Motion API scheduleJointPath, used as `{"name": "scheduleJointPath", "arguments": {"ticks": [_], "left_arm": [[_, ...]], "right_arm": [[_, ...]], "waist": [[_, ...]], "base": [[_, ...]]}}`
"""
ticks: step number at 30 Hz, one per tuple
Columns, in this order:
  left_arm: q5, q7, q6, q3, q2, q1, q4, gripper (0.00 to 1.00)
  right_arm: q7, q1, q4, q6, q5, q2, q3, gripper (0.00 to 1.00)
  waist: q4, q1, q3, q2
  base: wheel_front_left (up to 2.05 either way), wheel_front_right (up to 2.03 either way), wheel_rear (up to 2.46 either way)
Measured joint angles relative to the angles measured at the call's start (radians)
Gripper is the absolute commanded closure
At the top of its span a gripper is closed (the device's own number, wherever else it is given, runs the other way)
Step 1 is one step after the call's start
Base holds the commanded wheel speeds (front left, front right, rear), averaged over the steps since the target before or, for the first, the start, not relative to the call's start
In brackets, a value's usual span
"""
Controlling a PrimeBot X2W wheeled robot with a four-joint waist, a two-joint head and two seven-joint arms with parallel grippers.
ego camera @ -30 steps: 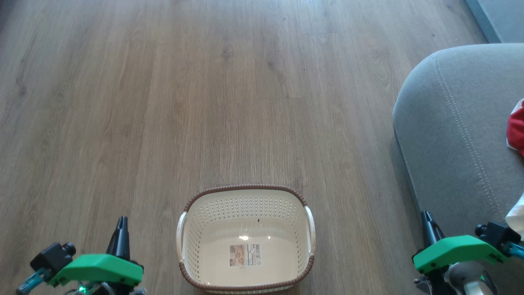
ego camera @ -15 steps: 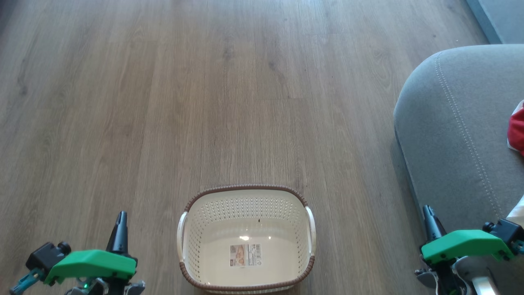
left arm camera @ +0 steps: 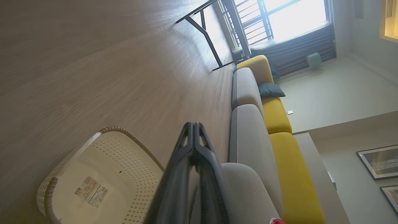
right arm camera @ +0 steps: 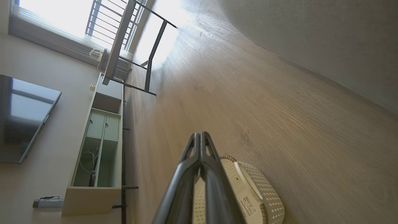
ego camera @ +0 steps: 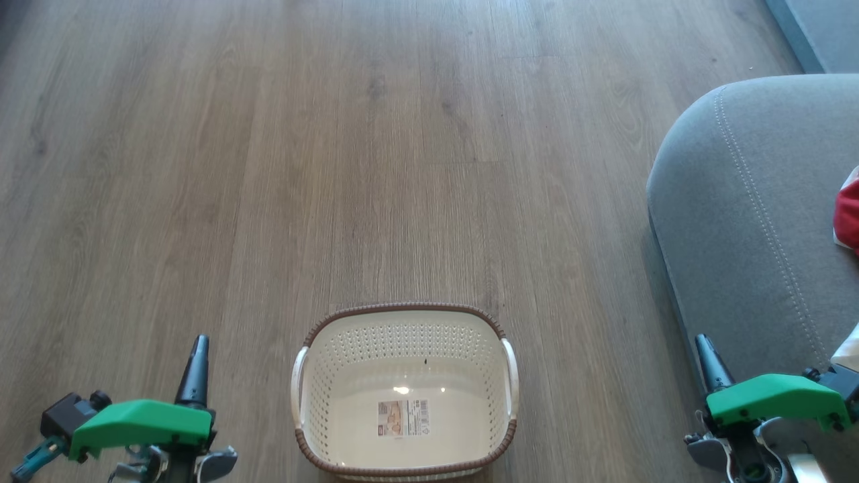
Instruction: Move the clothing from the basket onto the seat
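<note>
The cream basket point(ego camera: 303, 402) with a brown rim stands on the floor at bottom centre, with only a paper label on its bottom; it also shows in the wrist views point(left arm camera: 62, 174) point(right arm camera: 264, 193). The grey seat point(ego camera: 731, 221) fills the right side, and a bit of red and white clothing point(ego camera: 848, 216) lies on it at the right edge. My left gripper point(ego camera: 199, 342) is shut at the lower left, left of the basket, holding nothing point(left arm camera: 193, 124). Shut and holding nothing as well, my right gripper point(ego camera: 701, 340) sits at the lower right beside the seat's front edge point(right arm camera: 199, 134).
Wood floor point(ego camera: 376, 154) stretches ahead of the basket. The left wrist view shows a long grey and yellow sofa point(left arm camera: 273, 115) and a black-legged table point(left arm camera: 211, 34) near a window. In the right wrist view stand a low cabinet point(right arm camera: 96, 146) and a dark screen point(right arm camera: 25, 118) on the wall.
Both grippers have slid outward and slightly up in the head view, the left one leftward and the right one rightward. Basket and clothing have stayed put.
</note>
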State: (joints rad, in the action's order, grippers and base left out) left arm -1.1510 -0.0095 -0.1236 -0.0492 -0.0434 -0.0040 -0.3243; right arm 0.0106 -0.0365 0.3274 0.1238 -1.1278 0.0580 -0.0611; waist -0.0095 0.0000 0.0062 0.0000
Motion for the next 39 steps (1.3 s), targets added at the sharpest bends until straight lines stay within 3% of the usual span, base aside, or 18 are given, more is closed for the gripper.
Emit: {"name": "scheduleJointPath", "arguments": {"ticks": [39], "left_arm": [[-0.411,0.107,0.0,-0.027,0.0,-0.042,0.038,1.0]], "right_arm": [[-0.106,-0.012,-0.037,0.0,-0.429,-0.013,-0.064,1.0]], "waist": [[0.009,0.0,-0.003,0.0]], "base": [[0.0,0.0,0.0]]}}
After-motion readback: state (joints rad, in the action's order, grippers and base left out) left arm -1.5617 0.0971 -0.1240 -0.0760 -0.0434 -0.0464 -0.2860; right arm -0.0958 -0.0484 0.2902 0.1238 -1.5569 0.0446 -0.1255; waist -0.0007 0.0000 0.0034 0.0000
